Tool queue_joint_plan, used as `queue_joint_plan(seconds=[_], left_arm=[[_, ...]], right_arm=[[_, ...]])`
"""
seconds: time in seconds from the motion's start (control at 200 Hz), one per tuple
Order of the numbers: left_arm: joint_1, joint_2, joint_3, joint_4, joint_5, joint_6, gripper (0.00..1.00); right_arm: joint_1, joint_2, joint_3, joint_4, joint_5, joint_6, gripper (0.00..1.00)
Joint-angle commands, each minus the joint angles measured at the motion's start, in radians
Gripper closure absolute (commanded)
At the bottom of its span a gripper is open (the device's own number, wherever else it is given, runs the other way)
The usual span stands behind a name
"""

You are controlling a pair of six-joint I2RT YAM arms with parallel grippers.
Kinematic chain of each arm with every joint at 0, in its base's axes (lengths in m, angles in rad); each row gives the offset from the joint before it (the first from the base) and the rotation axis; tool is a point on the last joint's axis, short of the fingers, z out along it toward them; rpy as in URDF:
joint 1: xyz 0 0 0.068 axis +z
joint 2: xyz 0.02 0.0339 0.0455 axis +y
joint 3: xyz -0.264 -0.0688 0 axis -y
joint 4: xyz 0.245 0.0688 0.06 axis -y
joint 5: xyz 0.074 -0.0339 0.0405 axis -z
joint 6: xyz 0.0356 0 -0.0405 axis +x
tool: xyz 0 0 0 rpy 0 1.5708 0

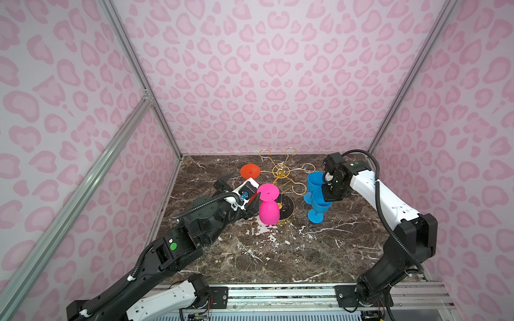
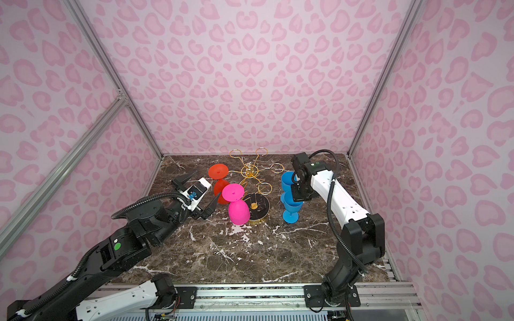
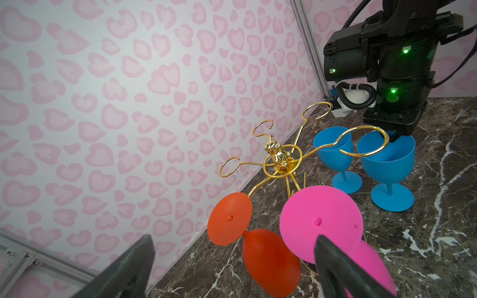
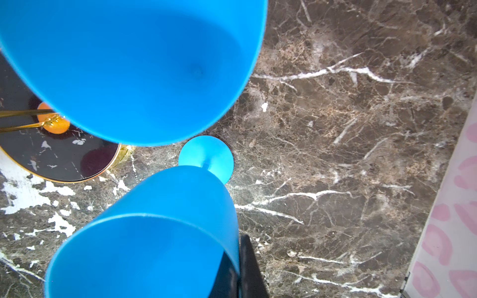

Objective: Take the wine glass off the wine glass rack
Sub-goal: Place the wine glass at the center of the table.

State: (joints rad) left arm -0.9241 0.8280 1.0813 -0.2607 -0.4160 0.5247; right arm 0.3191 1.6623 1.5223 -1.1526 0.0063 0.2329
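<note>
Black-and-white left arm (image 1: 183, 258), green round sticker (image 1: 173, 246), black left gripper (image 1: 247, 183); matching right arm (image 1: 389, 205), ribbed cable (image 1: 377, 200).

rack base (image 1: 288, 207) behind pink glass (image 1: 268, 214), blue glass (image 4: 142, 245) cropped

Wine glass rack (image 3: 280, 165) shiny gold metal wire; pink glass (image 3: 320, 222) matt plastic; table (image 1: 278, 250) polished brown marble.

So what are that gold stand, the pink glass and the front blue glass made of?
The wine glass rack looks like thin metal wire, polished gold finish: it gleams and mirrors light. The pink glass and the front blue glass look like matte plastic or silicone, not glass: opaque, no shine, a moulding dimple on the pink foot.
</note>
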Motion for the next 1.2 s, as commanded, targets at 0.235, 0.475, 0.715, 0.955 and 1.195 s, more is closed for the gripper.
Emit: queue_joint_plan(seconds=[0.235, 0.475, 0.715, 0.955, 1.195], left_arm=[[0.001, -0.005, 0.000, 0.001, -0.003, -0.005, 0.02], [0.001, -0.004, -0.001, -0.001, -0.003, -0.008, 0.02], [0.001, -0.002, 0.004, -0.016, 0.002, -0.017, 0.02], [0.001, -0.001, 0.004, -0.018, 0.002, -0.015, 0.02], [0.001, -0.003, 0.004, -0.018, 0.003, -0.018, 0.02]], right_arm=[[0.006, 0.010, -0.002, 0.004, 0.006, 0.008, 1.00], [0.006, 0.009, -0.002, 0.002, 0.012, 0.008, 1.00], [0.007, 0.007, -0.002, 0.001, 0.015, 0.009, 1.00], [0.006, 0.008, -0.001, -0.009, 0.018, 0.007, 1.00], [0.007, 0.013, 0.000, -0.010, 0.014, 0.008, 0.96]])
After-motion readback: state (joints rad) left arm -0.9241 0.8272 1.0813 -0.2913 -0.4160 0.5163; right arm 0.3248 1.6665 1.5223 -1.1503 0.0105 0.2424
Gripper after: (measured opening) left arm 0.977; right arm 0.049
